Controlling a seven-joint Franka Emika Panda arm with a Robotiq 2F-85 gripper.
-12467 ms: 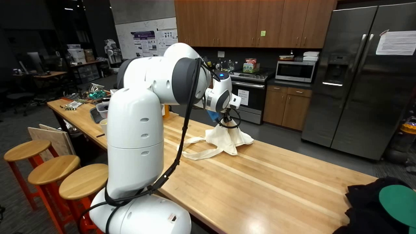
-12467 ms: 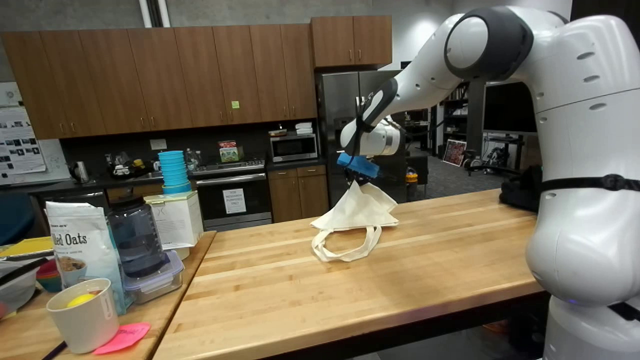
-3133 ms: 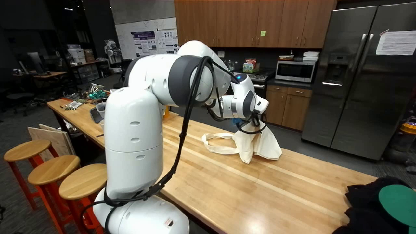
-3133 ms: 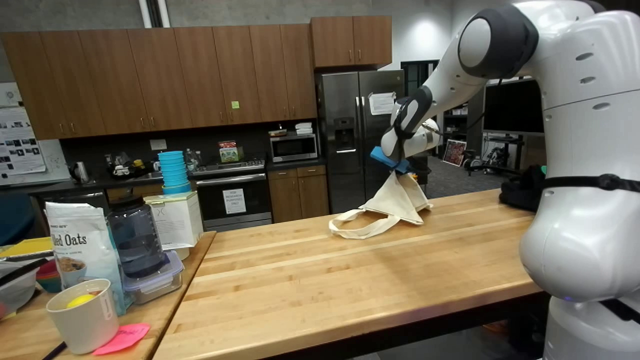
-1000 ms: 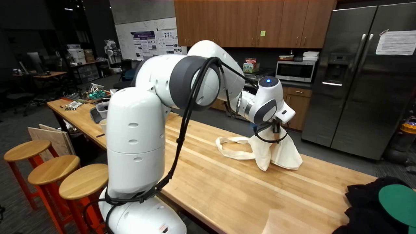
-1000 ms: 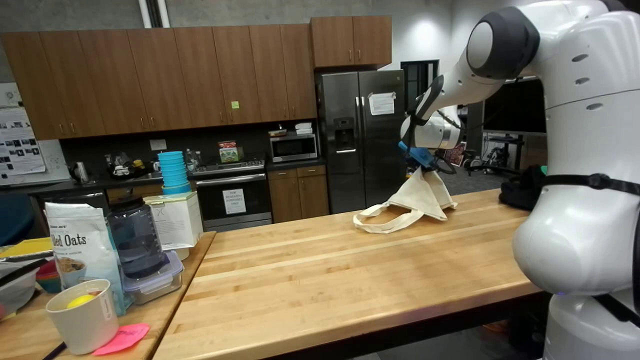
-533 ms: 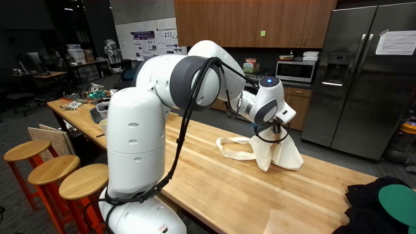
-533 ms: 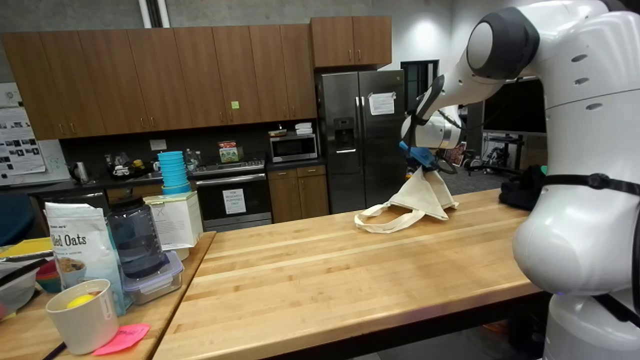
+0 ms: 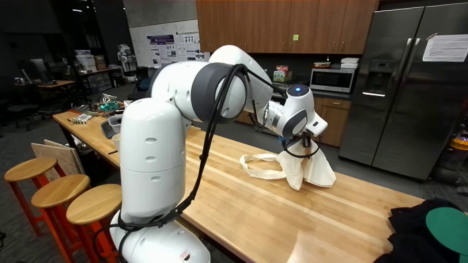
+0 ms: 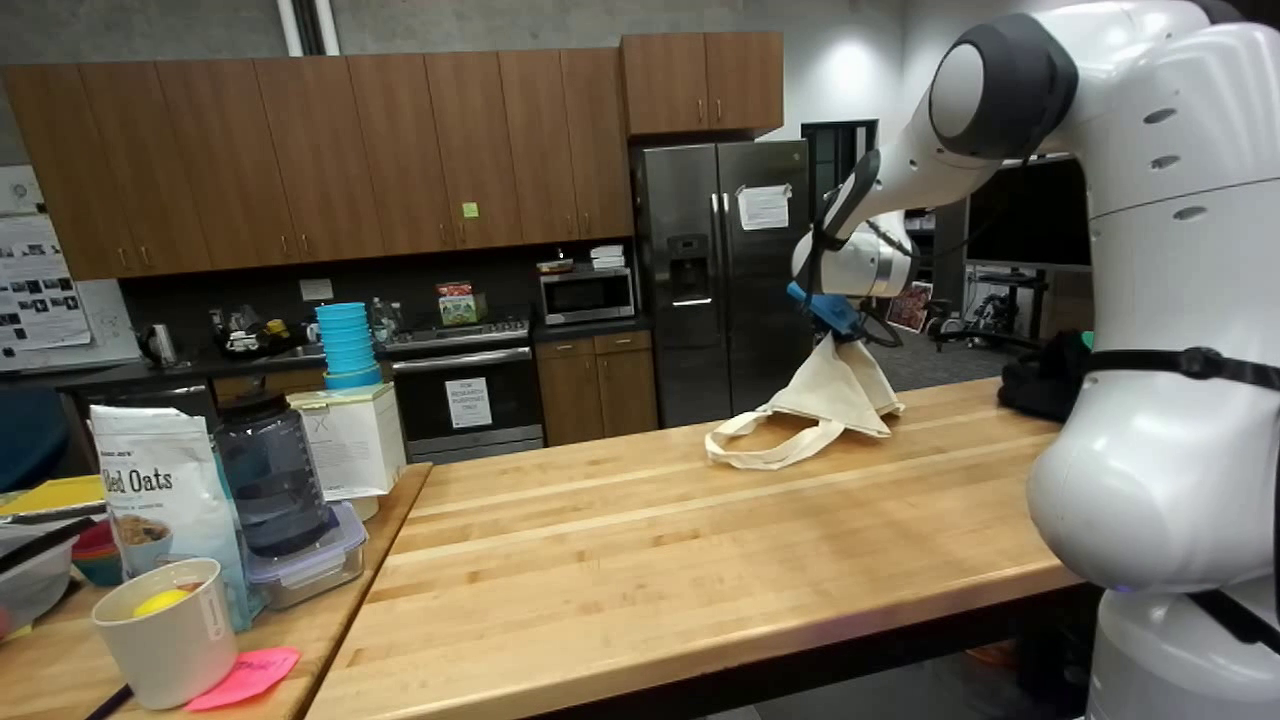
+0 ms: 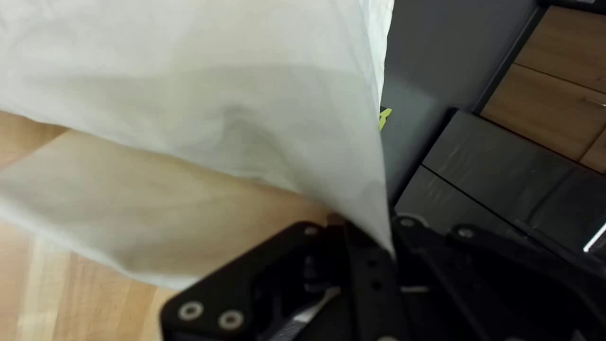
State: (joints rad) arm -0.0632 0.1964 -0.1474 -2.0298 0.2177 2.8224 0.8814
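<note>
- Because the cream cloth bag [image 9: 317, 170] rises to a gathered peak at the end effector [image 9: 306, 143], the grip reads as narrow and closed on that fabric.
- Directly below the end effector, the bag's sides spread like a tent, and its lower folds seem to meet the table [image 10: 640, 570].
- Out to one side of the end effector, the strap [image 10: 762, 461] lies looped on the table, outside the grip.
- Judged from this pose, the step in hand is handling the bag by its pinched peak; any further move calls for a steady hold and slack for the trailing strap.
- Around the end effector hangs a black cable loop [image 9: 299, 156], and just above it sits a blue piece [image 10: 828, 310].
- Farther out, on the side away from the strap, a dark bundle [image 9: 406, 233] lies well apart, cut off by the frame edge.
- Beyond the end effector, past the table, stands the refrigerator [image 9: 398, 95].
- Hard to make out: in the wrist view cloth hides the pinch, so how much fabric is caught cannot be told, nor whether the bag contains anything.
</note>
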